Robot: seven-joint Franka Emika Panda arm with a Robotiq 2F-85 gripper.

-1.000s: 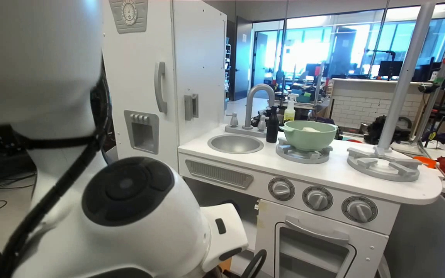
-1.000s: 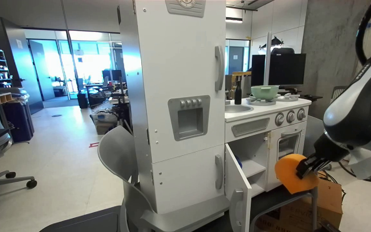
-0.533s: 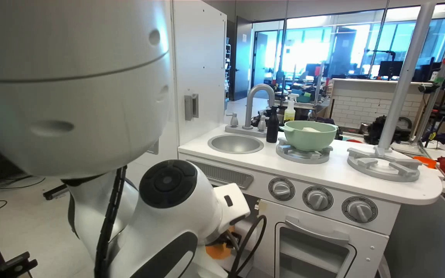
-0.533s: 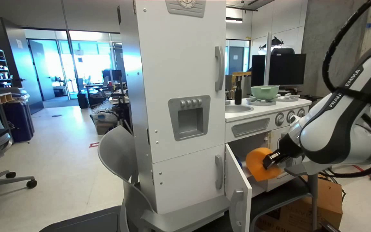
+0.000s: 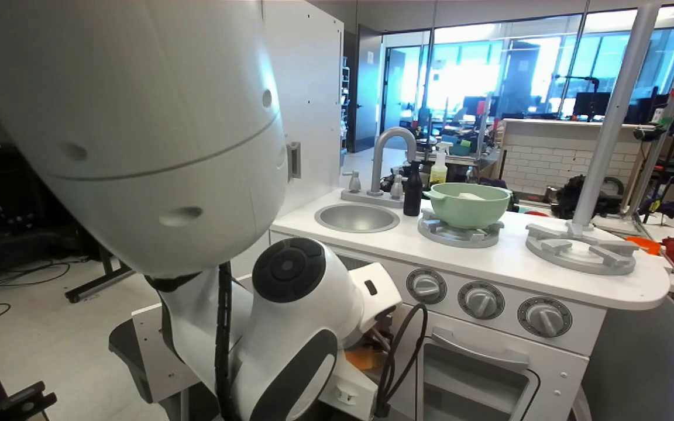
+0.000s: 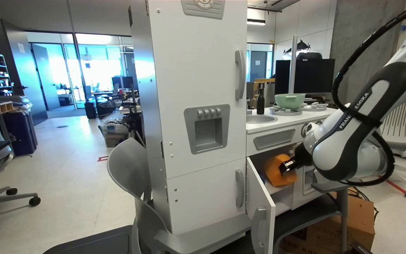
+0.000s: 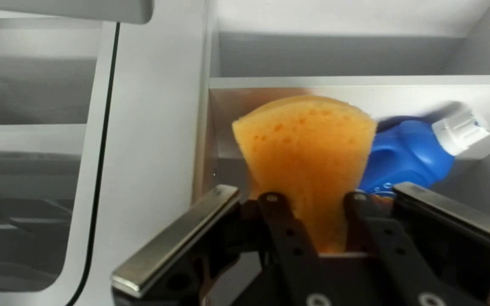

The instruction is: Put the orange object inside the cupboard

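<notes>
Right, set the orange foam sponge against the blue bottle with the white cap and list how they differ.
The orange foam sponge is pitted with small holes; the blue bottle is smooth.
In the wrist view the sponge looks wedge-shaped; the bottle is rounded, with a white cap.
The sponge is clamped in the black gripper; the bottle appears to lie on its side on the white cupboard shelf.
Both are brightly coloured.

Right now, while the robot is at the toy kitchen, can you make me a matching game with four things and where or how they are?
Things:
1. orange sponge
2. mint-green bowl
3. black bottle
4. cupboard door

Where or how:
A. on a stove burner
B. standing open
C. gripped by the tool
D. beside the sink

Right pairs: 1-C, 2-A, 3-D, 4-B
</notes>
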